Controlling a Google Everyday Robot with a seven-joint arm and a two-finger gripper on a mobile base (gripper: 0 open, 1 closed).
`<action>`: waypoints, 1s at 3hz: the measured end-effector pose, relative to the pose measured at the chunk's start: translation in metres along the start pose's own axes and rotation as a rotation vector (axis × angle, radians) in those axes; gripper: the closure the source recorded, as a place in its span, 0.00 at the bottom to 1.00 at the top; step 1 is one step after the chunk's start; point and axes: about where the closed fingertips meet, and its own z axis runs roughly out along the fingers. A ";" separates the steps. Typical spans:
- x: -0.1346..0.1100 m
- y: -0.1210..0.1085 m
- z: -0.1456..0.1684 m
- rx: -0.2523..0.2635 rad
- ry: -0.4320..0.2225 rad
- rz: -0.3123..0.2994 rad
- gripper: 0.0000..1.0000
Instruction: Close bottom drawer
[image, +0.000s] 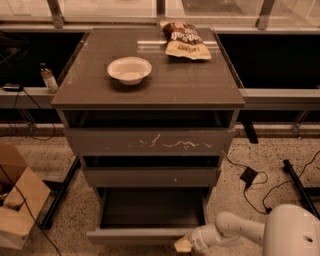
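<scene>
The gripper (184, 244), open or closed I can't tell, sits at the near right corner of the drawer (135, 235); an off-centre push could jam it.

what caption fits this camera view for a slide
Open bottom drawer with the end effector at its front; bowl and snack bag on top.

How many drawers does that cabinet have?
3. The top drawer, with pale scratches, sits under the tabletop; the middle drawer is below it; the bottom drawer is lowest, pulled open. The gripper is at its front edge, right end.
</scene>
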 end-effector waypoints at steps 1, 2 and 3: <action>0.000 0.000 0.000 0.000 0.000 0.000 1.00; -0.017 -0.016 0.003 0.000 -0.019 -0.013 1.00; -0.017 -0.014 0.003 0.000 -0.020 -0.014 1.00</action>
